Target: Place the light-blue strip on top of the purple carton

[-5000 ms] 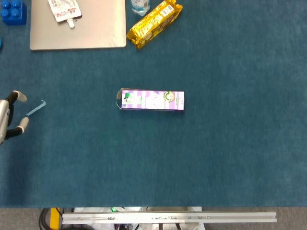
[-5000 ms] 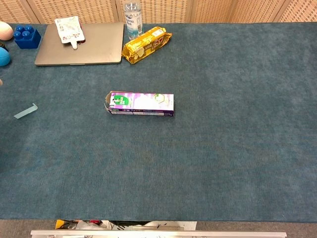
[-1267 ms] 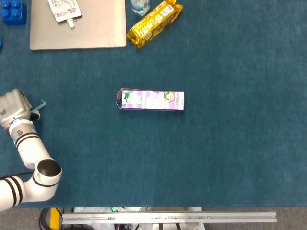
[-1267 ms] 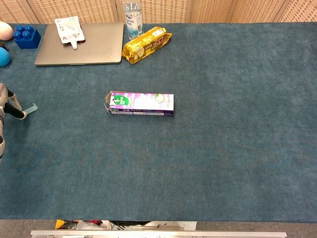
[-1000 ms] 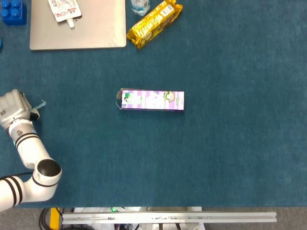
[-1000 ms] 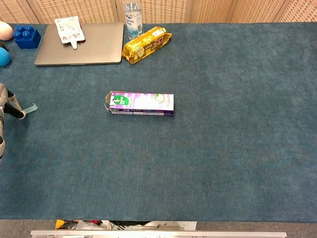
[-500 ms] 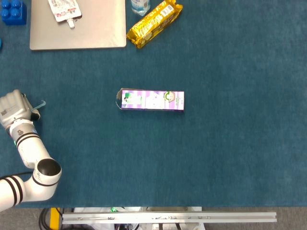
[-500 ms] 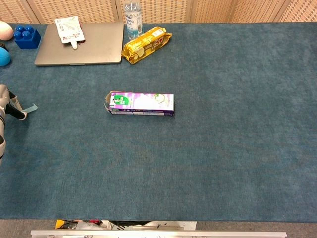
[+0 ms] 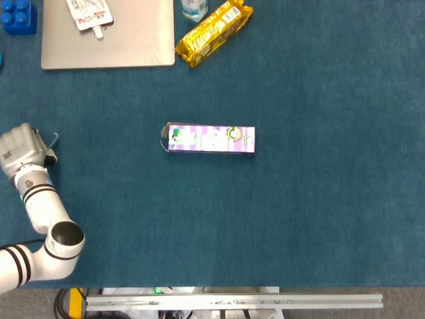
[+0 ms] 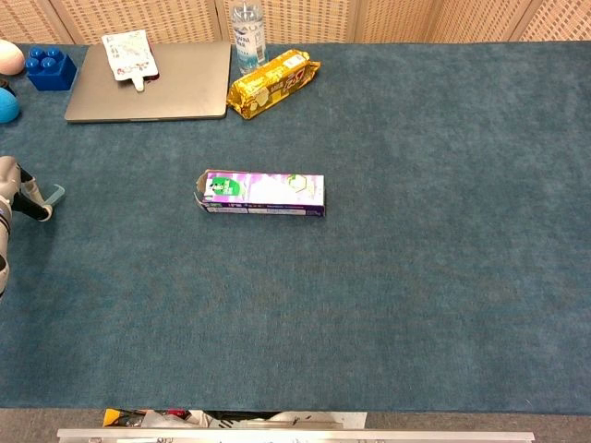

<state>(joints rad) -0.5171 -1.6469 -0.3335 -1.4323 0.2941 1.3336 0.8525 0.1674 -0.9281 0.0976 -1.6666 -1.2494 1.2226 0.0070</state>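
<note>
The purple carton (image 9: 211, 139) (image 10: 263, 194) lies flat on its side in the middle of the blue table mat. Far to its left, at the table's left edge, my left hand (image 9: 23, 149) (image 10: 14, 196) pinches the light-blue strip (image 9: 51, 138) (image 10: 54, 194). Only the strip's short hooked end sticks out to the right of the fingers; the rest is hidden by the hand. My right hand shows in neither view.
A closed grey laptop (image 9: 119, 40) (image 10: 175, 88) with a white pouch (image 9: 89, 14) on it lies at the back left. A yellow snack pack (image 9: 214, 25) (image 10: 273, 83) and a bottle (image 10: 247, 32) are beside it. A blue brick (image 10: 51, 66) sits in the far left corner.
My left hand came in from the left edge and took hold of the strip. Over the last second the strip's free end has shifted slightly up and left with the hand.
</note>
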